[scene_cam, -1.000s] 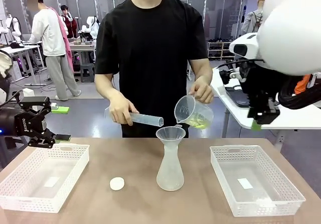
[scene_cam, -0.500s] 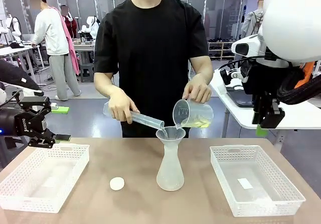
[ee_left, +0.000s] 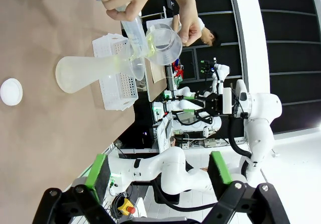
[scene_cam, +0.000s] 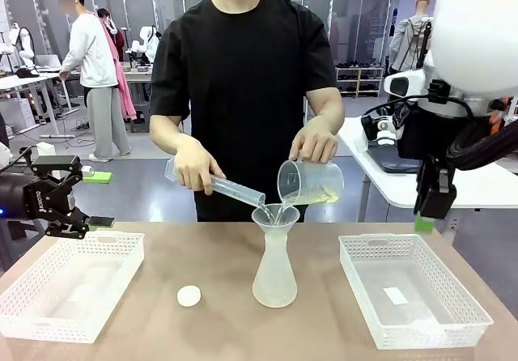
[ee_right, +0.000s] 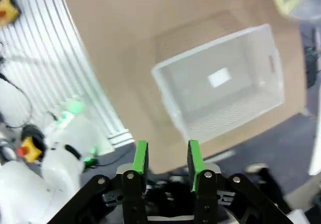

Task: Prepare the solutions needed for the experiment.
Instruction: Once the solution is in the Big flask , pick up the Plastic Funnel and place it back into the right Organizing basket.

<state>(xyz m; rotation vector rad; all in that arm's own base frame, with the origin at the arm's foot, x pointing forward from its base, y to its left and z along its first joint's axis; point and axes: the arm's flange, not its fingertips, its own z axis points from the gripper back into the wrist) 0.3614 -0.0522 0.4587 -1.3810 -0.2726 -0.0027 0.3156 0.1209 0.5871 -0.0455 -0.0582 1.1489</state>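
Hovering clear of pour: left gripper [scene_cam: 98, 199] wide open, empty, by 8 o'clock basket [scene_cam: 48, 312]; right gripper [ee_right: 167, 156] part-open, empty, over 4 o'clock basket [scene_cam: 477, 316]. Centre flask [scene_cam: 274, 280] carries funnel [scene_cam: 275, 215] to catch pour. 12 o'clock: person [scene_cam: 243, 70] tips tube [scene_cam: 231, 188] and beaker [scene_cam: 306, 184]; yellow liquid [scene_cam: 324, 197] pooled toward beaker spout.

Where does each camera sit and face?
Front view: between the arms, facing across the table at the person pouring yellow liquid into the flask; left gripper and right gripper at the sides.
Left wrist view: on the left wrist, rolled sideways, looking along the table; own open fingers below.
Right wrist view: on the right wrist, looking down at the right basket; own fingers apart, empty.
Shared: flask in front and left wrist; basket in front and right wrist.
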